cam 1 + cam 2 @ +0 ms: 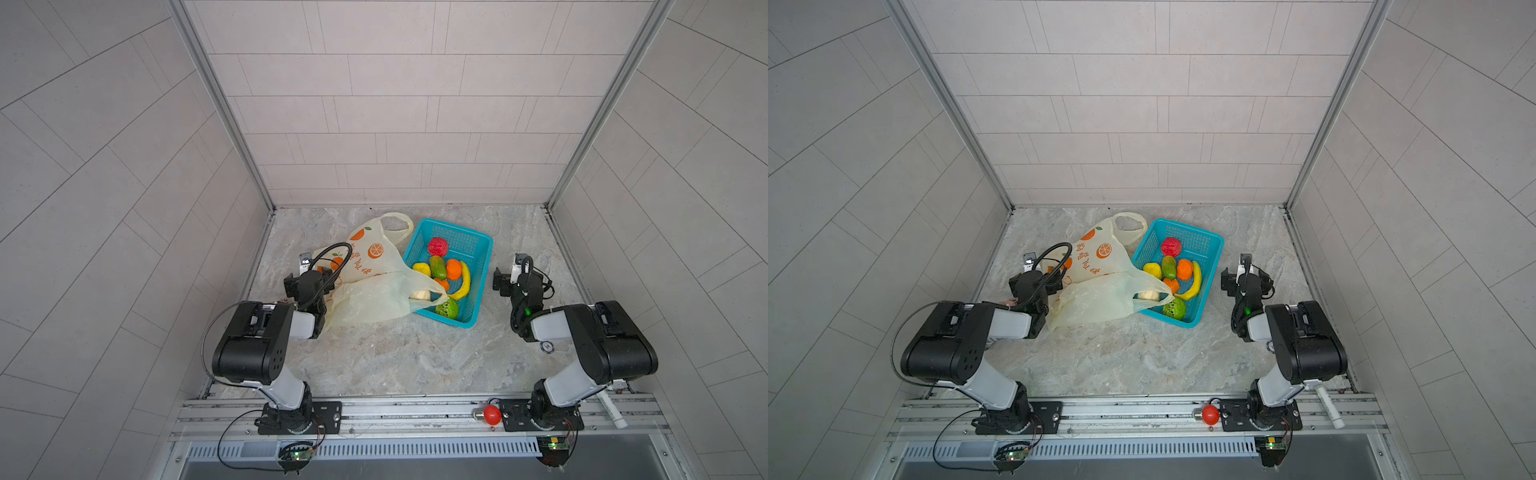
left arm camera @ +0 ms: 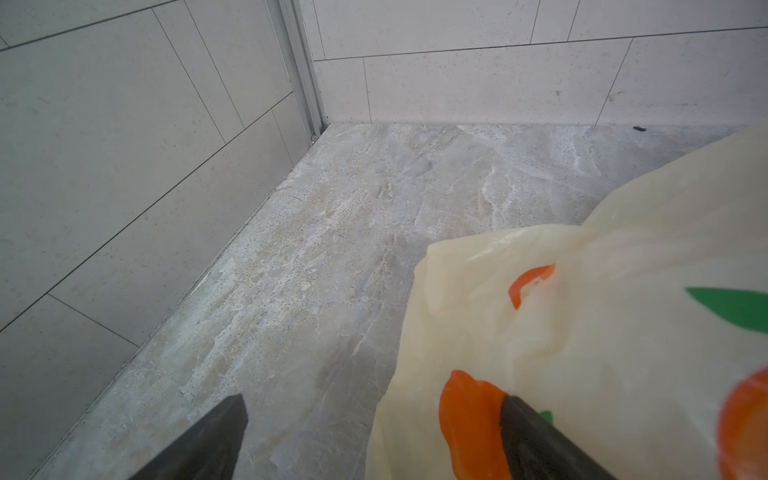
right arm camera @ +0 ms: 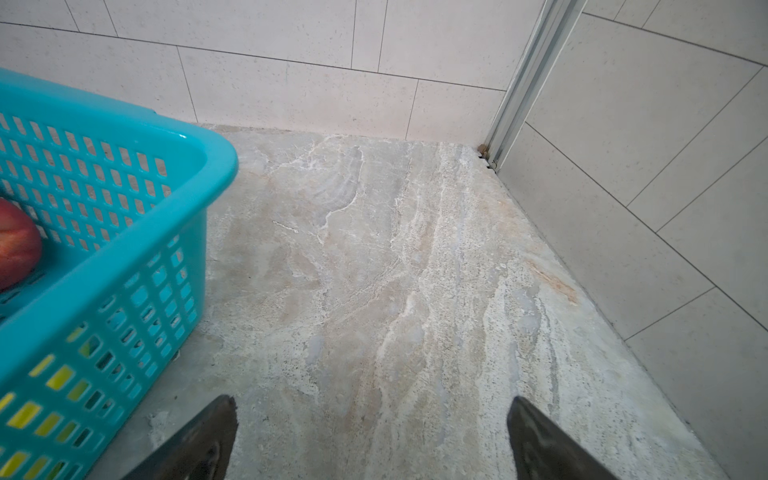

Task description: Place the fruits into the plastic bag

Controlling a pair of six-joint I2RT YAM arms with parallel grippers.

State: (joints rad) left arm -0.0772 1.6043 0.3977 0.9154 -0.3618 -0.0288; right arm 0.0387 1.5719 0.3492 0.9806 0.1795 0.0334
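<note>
The pale-yellow plastic bag [image 1: 365,286] [image 1: 1096,291] lies crumpled on the stone floor, one handle loop draped over the teal basket [image 1: 478,241]. In the basket lie the fruits: a bumpy red ball [image 1: 437,247] [image 3: 16,245], a yellow lemon [image 1: 421,268], a green oblong [image 1: 437,267], an orange [image 1: 453,269], a banana [image 1: 464,282] and a bumpy green ball [image 1: 447,308]. A whitish one [image 1: 419,295] sits at the bag's loop. My left gripper [image 1: 311,274] [image 2: 374,415] is open at the bag's left edge, one finger over the plastic. My right gripper [image 1: 519,274] [image 3: 372,415] is open over bare floor, right of the basket.
Tiled walls close in the floor on three sides, with metal corner posts. On the front rail lie a shiny red bulb [image 1: 491,414] and a white tube [image 1: 613,411]. A small round disc [image 1: 546,345] lies by the right arm.
</note>
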